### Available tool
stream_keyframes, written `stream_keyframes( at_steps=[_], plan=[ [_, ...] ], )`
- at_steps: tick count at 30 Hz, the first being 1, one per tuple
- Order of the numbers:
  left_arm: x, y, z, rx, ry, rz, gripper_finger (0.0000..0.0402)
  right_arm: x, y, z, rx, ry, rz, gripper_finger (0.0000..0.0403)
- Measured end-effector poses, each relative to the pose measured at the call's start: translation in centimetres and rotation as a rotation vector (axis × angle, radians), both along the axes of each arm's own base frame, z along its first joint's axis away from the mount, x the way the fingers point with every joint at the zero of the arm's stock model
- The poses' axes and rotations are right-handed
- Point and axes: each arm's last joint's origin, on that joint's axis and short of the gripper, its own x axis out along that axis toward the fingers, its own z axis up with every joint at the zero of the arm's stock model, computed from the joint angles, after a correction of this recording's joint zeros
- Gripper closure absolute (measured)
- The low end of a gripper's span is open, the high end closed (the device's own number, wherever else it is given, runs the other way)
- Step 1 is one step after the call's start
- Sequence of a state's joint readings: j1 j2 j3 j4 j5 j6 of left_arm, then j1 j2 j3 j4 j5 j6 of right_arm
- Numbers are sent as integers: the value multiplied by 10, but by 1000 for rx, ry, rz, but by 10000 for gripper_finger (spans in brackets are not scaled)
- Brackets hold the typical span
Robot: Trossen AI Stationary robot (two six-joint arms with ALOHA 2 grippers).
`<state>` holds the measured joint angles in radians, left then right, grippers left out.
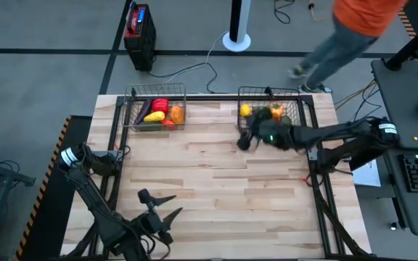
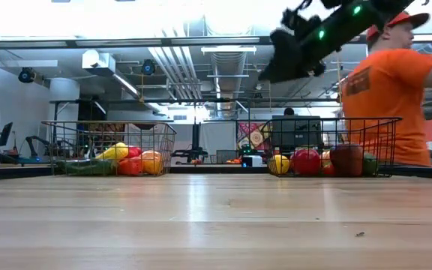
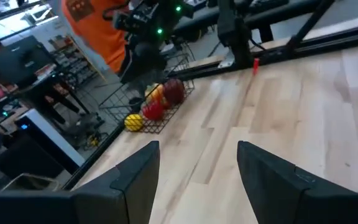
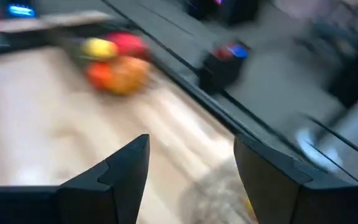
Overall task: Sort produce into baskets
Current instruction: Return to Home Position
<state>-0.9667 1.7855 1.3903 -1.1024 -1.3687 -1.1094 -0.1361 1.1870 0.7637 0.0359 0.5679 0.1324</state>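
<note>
Produce (image 1: 160,110) fills the left basket (image 1: 157,88) at 11 o'clock and the right basket (image 1: 267,90) at 1 o'clock. No loose piece shows on the tabletop (image 1: 216,174), so sorting is judged complete. The right tool (image 1: 244,142), released and empty, hangs at the right basket's 7 o'clock corner, its retreat apparently outstanding; the left tool (image 1: 178,203), released, is moving at 7 o'clock.

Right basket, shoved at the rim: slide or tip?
Likely slides: the right basket is low, wide and sits flat on the smooth wooden table. Thin wire mesh suggests it's light, though the produce adds weight. Rounded pieces may roll inside.
</note>
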Motion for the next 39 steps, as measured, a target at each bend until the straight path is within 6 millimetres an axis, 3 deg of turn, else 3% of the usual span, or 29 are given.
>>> stream_keyframes(
  at_steps=[6,13,19,24,28,32,35,39],
  plan=[
    [36,-6,11,-42,130,-76,203,14,56,-9,-114,-78,252,179],
    [98,4,33,-18,246,-487,203,17,79,-15,-134,-116,340,179],
    [136,65,45,34,312,-578,203,17,81,-14,-147,-163,440,179],
    [163,127,50,-93,341,-814,203,12,77,-19,-158,-284,560,179],
    [167,170,51,-194,344,-906,203,-1,69,-30,-147,-337,530,179],
    [157,199,47,-207,330,-894,203,-18,63,-40,-124,-364,529,179],
    [139,214,51,-181,244,-869,203,-28,61,-40,-103,-389,619,179],
    [101,228,50,-138,82,-844,203,-35,59,-32,-92,-445,722,179]
  ],
)
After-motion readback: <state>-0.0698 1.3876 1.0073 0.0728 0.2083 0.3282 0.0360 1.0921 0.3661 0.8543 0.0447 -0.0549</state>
